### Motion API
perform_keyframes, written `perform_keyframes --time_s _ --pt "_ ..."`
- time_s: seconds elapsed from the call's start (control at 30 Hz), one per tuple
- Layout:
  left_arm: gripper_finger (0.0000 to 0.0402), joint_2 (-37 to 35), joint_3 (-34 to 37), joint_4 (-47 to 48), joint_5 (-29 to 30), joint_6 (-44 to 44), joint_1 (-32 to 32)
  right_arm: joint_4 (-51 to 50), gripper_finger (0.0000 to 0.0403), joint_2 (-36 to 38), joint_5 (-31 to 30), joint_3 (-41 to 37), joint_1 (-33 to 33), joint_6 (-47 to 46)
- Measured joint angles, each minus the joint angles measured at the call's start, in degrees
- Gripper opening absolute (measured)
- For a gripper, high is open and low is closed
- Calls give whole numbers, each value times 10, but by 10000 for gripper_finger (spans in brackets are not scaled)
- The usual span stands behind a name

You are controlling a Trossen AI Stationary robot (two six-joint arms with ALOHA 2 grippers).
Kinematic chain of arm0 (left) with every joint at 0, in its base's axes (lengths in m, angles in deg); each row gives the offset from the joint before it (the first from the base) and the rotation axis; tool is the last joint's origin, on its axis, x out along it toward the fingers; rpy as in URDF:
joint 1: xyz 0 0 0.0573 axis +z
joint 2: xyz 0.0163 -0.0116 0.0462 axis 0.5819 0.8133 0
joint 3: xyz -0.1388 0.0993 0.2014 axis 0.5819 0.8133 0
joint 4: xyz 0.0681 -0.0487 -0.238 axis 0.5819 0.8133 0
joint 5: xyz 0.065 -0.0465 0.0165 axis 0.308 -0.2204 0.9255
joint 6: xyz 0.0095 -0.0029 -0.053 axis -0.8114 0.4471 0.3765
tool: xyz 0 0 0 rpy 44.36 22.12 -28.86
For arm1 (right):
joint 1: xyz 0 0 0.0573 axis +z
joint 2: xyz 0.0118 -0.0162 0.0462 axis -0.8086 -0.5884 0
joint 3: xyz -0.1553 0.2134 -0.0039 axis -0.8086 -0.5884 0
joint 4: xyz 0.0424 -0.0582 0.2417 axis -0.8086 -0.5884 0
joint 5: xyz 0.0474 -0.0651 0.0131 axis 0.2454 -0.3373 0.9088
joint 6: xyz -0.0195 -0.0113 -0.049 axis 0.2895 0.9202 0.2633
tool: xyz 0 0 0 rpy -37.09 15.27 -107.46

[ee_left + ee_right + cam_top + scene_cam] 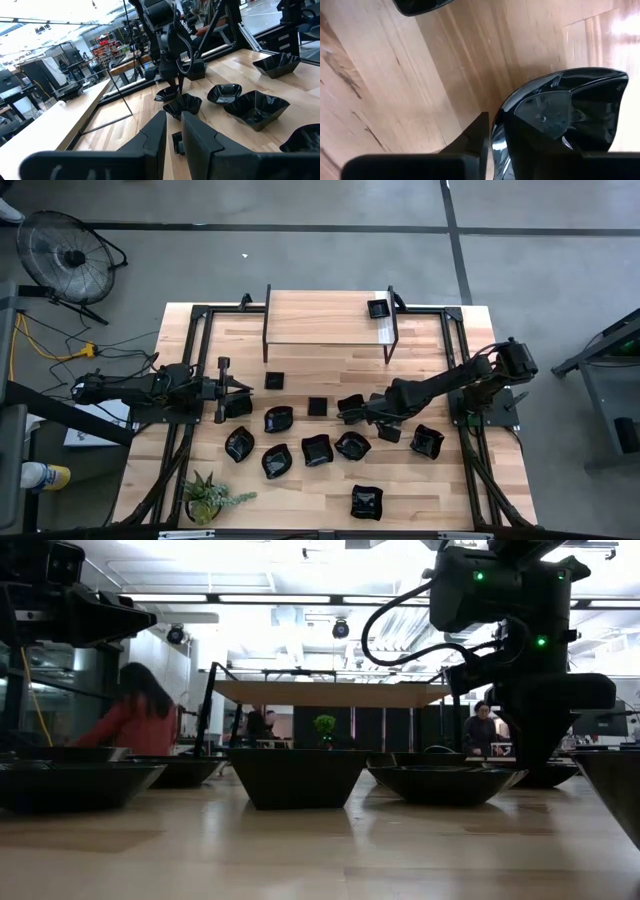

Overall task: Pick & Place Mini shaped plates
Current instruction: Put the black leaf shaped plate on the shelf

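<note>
The right gripper is clamped on the rim of a black plate on the tabletop; the left gripper hovers nearly closed, empty.

The right arm reaches in low from the table's right edge, right gripper closed on a plate rim. The left gripper, fingers nearly together, hovers near the left edge.
</note>
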Motion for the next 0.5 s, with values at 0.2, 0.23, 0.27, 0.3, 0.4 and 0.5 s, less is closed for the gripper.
perform_keyframes --time_s 0.2,0.23,0.27,0.3,0.4,0.5 --pt "56 0 0 0 0 0 0 0 10 0 -3 0 0 1" --pt "56 0 0 0 0 0 0 0 6 0 -3 0 0 1" --pt "56 0 0 0 0 0 0 0 4 0 -3 0 0 1" --pt "56 0 0 0 0 0 0 0 4 0 -3 0 0 0" --pt "56 0 0 0 0 0 0 0 4 0 -3 0 0 0" --pt "56 0 0 0 0 0 0 -1 3 1 -1 1 0 0"
